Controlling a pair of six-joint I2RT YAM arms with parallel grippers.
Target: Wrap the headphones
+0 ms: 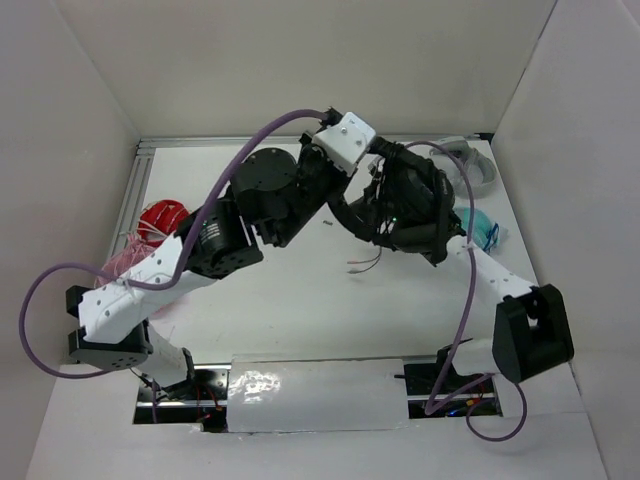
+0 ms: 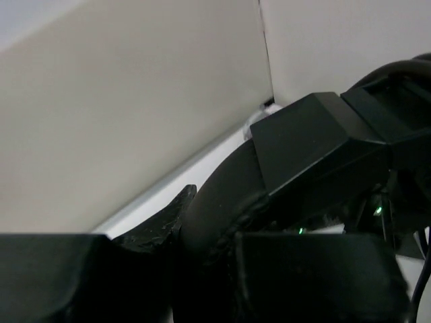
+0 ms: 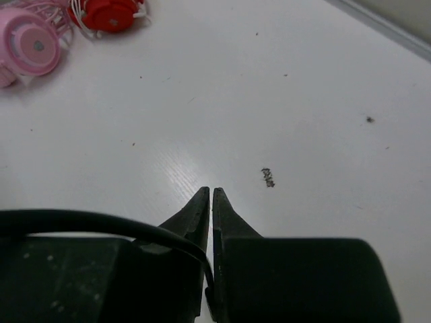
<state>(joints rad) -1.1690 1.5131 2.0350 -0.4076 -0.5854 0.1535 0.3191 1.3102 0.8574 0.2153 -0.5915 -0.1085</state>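
The black headphones hang between my two grippers at the back middle of the table, mostly hidden by them in the top view. My left gripper is shut on a rounded, padded black part of the headphones; from above, this left gripper points sideways above the right one. My right gripper has its fingertips almost touching above the table. The thin black cable curves in from the left and runs down into the slit between the fingers. The right gripper sits well below the left one.
Red headphones and pink headphones lie at the left edge, also in the right wrist view as red and pink. Grey-white headphones and teal headphones lie at the back right. White walls enclose the table.
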